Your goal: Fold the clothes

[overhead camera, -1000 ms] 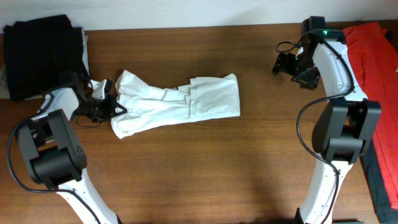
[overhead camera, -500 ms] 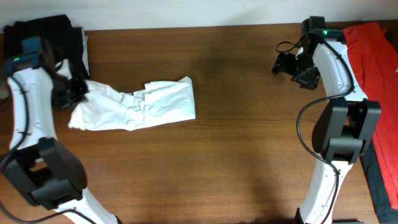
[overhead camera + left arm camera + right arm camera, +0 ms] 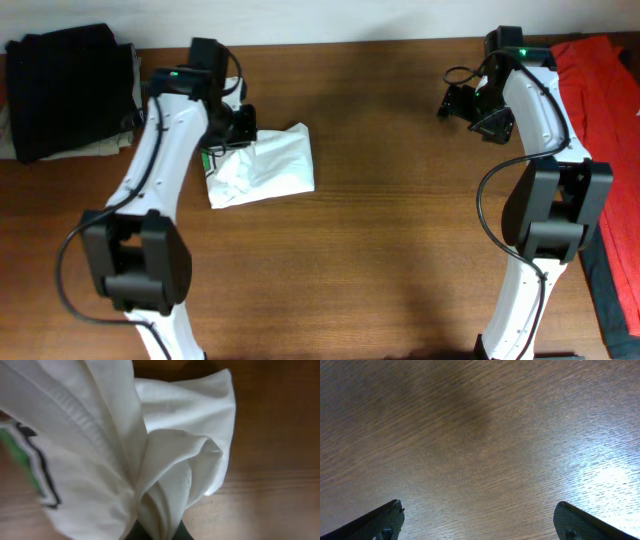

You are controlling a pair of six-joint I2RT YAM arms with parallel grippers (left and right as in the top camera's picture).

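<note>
The white T-shirt point(image 3: 265, 165) lies bunched into a compact folded pile at the table's back left. My left gripper point(image 3: 240, 128) sits over its upper left edge and is shut on a fold of the white cloth. In the left wrist view the T-shirt point(image 3: 150, 450) fills the left and middle of the frame, the pinched fold running down between the dark fingers point(image 3: 157, 532), with a dark and green print at the left. My right gripper point(image 3: 452, 100) hovers open and empty over bare wood at the back right; its fingers point(image 3: 480, 522) are spread wide.
Folded black clothes point(image 3: 65, 90) lie at the back left corner. A red garment point(image 3: 600, 110) lies along the right edge. The wooden table point(image 3: 380, 270) spreads in front.
My left arm has swung from the far left rightward, carrying the shirt's left end over the rest, so the long spread shirt is now a short folded pile. The right arm has not moved.
</note>
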